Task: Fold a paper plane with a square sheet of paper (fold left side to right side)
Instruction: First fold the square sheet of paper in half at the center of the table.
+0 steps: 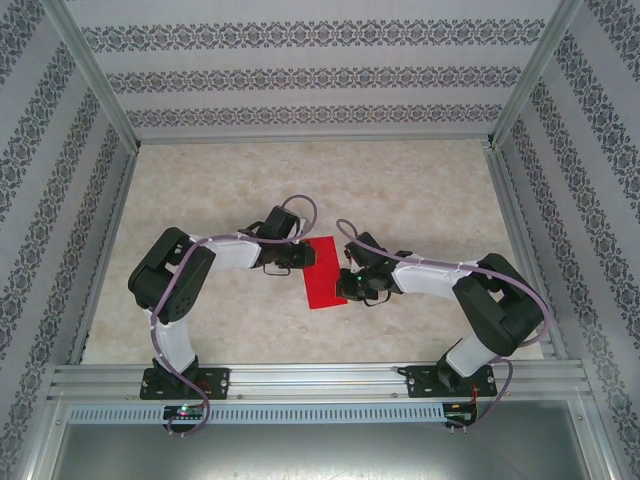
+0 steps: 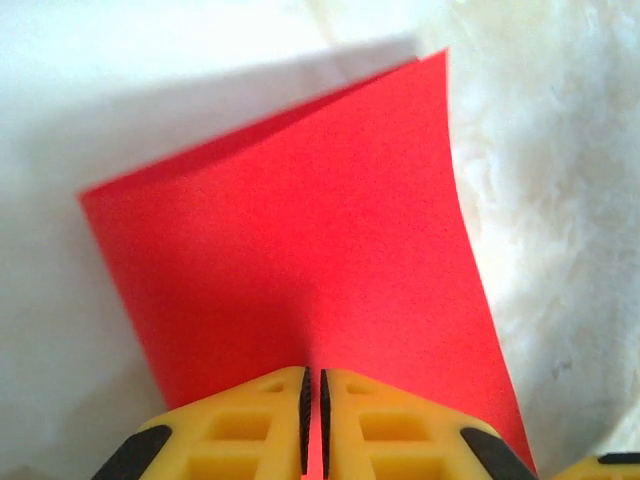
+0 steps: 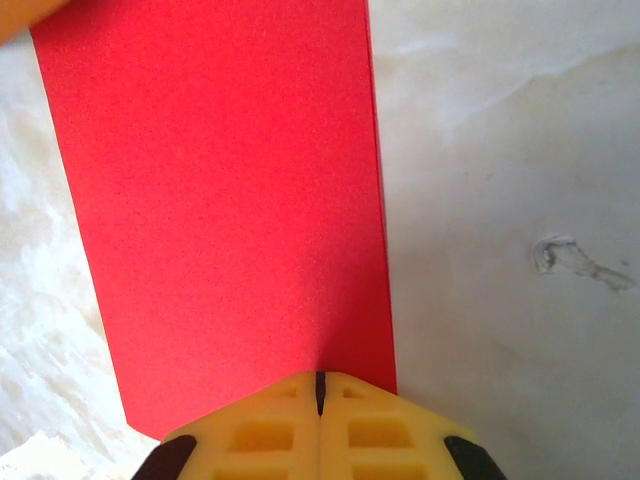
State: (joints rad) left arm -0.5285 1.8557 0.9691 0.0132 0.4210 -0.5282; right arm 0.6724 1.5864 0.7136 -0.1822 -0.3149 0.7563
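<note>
One red paper (image 1: 322, 272), narrow rect., lies at centre of table (image 1: 420, 190). L gripper (image 2: 312, 378) presses on top of it, jaws a slit apart. R gripper (image 3: 320, 380) fully closed, tips at right edge.

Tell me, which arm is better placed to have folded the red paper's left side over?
Probably the left. The left gripper presses on top of the paper, in from its left edge, which looks lifted off the table, already folded across. The right gripper sits shut at the opposite edge, better suited to steadying it.
</note>
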